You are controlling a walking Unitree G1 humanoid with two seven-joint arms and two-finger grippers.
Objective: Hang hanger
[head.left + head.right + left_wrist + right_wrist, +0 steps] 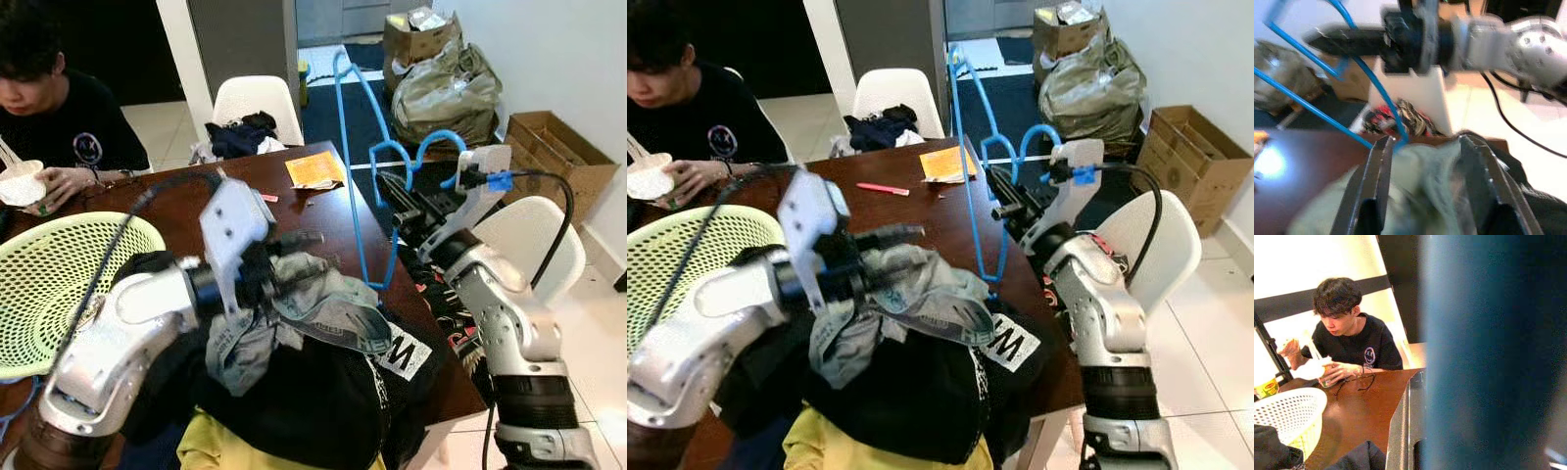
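A blue wire hanger [438, 135] stands upright over the right edge of the brown table [323, 220]. My right gripper [390, 191] is shut on it below the hook, and its long frame reaches up and down to the left of the fingers. My left gripper [294, 257] is open around a grey-green garment [328, 305] that lies on the clothes pile. In the left wrist view the two fingers [1376, 186] straddle that cloth [1425, 191], with the hanger's lower corner [1396, 137] just beyond the fingertips. The right wrist view has the hanger as a blurred blue bar [1484, 352].
Black clothes [323, 392] and a yellow garment [216, 446] are heaped at the table's near edge. A pale green laundry basket [39, 264] stands at the left. A person [59, 117] sits at the far left corner. White chairs [257, 98] [529, 245] and cardboard boxes [554, 147] surround the table.
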